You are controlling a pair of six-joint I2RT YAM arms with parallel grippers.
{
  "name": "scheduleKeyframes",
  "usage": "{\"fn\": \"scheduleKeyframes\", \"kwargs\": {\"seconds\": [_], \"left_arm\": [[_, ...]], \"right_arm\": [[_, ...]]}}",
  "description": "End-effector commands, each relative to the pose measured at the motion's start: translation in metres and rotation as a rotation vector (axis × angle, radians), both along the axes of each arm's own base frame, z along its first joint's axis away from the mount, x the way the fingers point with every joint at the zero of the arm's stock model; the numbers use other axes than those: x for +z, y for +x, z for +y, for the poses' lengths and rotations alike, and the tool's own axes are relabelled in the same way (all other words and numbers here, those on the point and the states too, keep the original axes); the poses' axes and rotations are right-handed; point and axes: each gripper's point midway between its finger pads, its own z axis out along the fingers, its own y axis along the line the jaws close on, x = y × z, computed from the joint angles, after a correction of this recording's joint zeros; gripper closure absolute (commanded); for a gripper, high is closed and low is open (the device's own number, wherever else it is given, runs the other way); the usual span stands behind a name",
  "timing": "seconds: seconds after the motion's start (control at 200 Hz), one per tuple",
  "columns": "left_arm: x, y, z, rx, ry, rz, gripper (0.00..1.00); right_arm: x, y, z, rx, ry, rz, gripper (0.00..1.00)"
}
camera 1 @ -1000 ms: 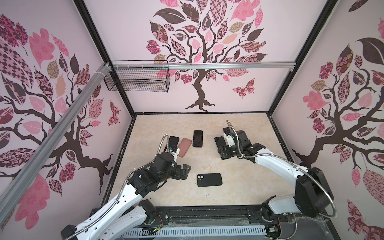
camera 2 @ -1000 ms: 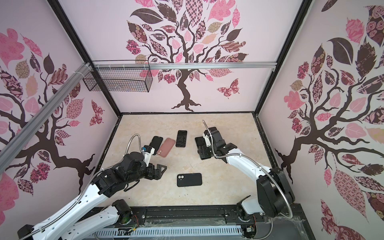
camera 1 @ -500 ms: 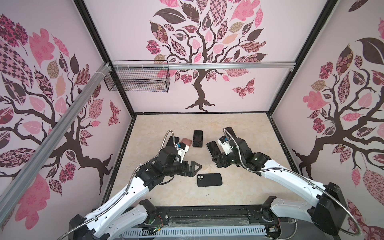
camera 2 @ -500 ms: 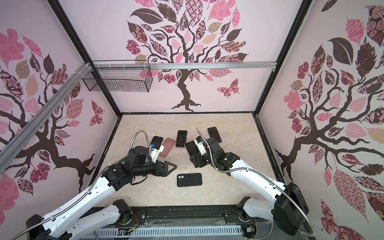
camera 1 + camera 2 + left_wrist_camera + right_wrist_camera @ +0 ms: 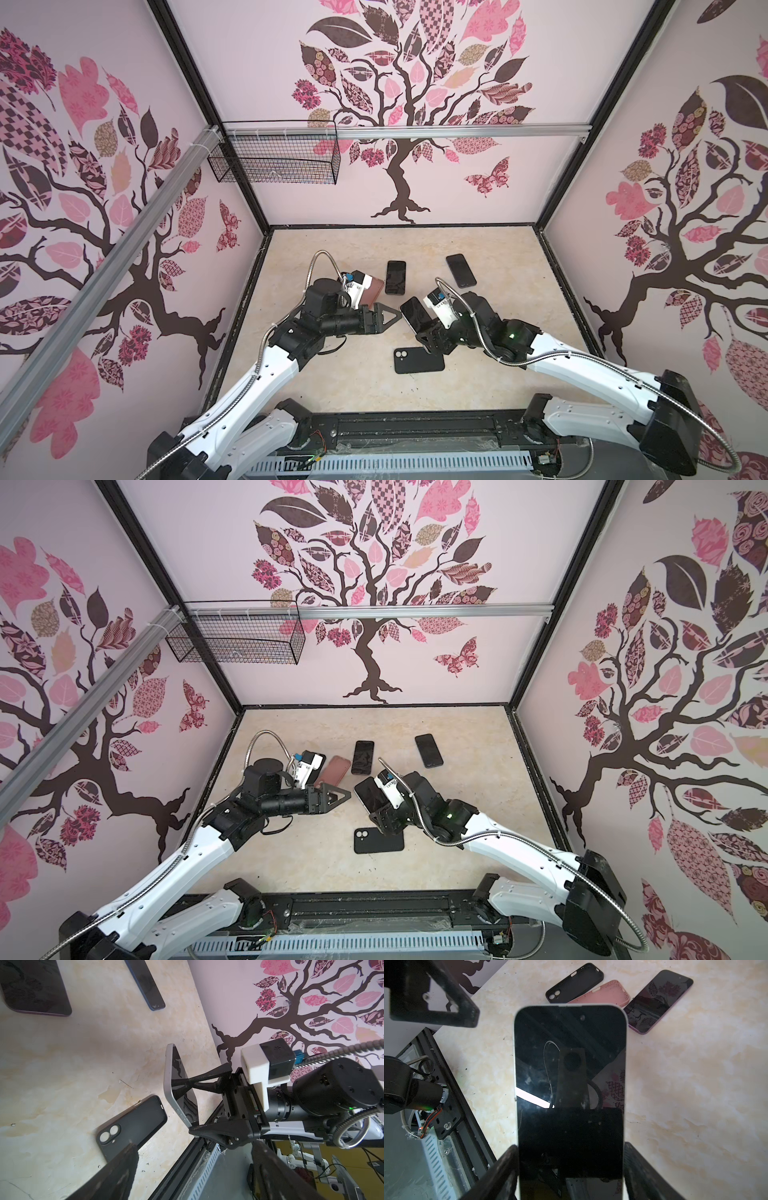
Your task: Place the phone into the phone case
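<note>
Black case point(image 5: 419, 360) flat, bare tabletop point(image 5: 353, 390) around; right pincer point(image 5: 570, 1146) clamps phone point(image 5: 570, 1064) edges; left pincer point(image 5: 390, 319) apart.

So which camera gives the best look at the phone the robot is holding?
The right wrist view: the phone fills it, dark screen facing the camera, sides clamped by the right gripper. The left wrist view shows it edge-on; both top views show it small and tilted.

On the beige table point(image 5: 340, 386) lie a purple-edged phone point(image 5: 395, 277) and, apart from it, a dark blue phone point(image 5: 461, 270), both screen up. A pink case point(image 5: 335, 769) lies just beside the purple-edged phone, and a black case point(image 5: 575, 982) lies just beside the pink case. A wire basket point(image 5: 274, 160) hangs from the rail point(image 5: 457, 133).
</note>
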Motion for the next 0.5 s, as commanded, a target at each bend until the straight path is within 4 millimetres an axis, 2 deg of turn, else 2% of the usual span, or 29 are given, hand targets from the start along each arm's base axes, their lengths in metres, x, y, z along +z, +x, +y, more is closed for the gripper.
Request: {"fn": "scheduleKeyframes", "kwargs": {"seconds": [0.0,0.285,0.495], "left_arm": [[0.011,0.002,-0.007,-0.028,-0.053,-0.006,0.13],[0.001,0.003,-0.011,-0.044,-0.052,0.041,0.22],[0.002,0.004,-0.017,-0.071,-0.066,0.066,0.40]], "right_arm": [[0.040,0.003,0.011,0.020,0.097,-0.119,0.68],[0.048,-0.006,0.022,0.074,0.126,-0.151,0.68],[0.052,-0.009,0.028,0.109,0.128,-0.170,0.68]]}}
